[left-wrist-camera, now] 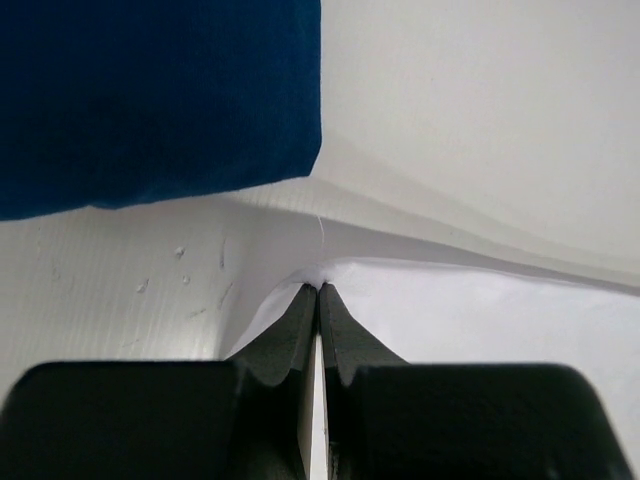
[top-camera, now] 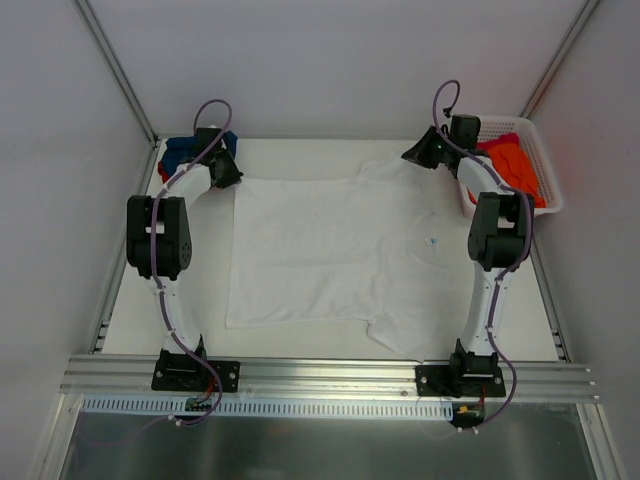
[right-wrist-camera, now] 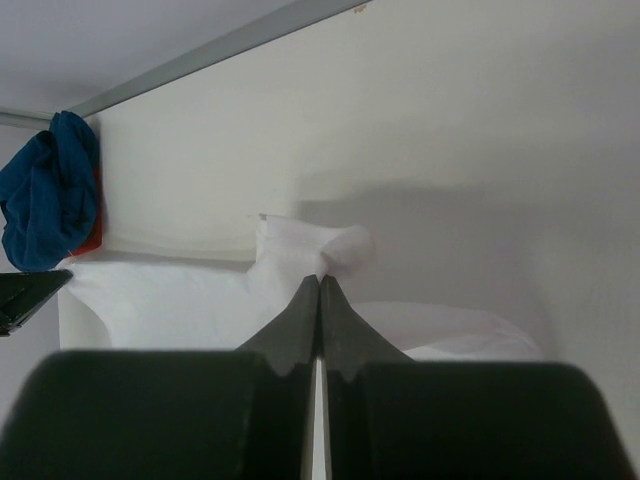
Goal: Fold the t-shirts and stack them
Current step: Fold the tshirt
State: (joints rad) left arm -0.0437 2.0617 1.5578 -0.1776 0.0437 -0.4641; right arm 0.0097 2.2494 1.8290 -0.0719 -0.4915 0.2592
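The white t-shirt (top-camera: 320,250) lies spread flat across the middle of the bench (top-camera: 190,290), its sleeves toward the right arm. The left hand (left-wrist-camera: 318,290) is closed, pinching the shirt's far left corner, where the cloth lifts in a small ridge. The right hand (right-wrist-camera: 320,280) is also closed, nipping a bunched bit of the far sleeve. The blue t-shirt (top-camera: 190,150) sits crumpled in the far left corner with the red t-shirt (top-camera: 163,172) peeking from under it. The orange t-shirt (top-camera: 515,165) lies in the basket (top-camera: 548,170) at the far right.

The tabletop (top-camera: 300,345) is left bare at 6 o'clock; passage is blocked at 11 o'clock by the blue t-shirt (top-camera: 183,150) and at 2 o'clock by the basket (top-camera: 546,172).
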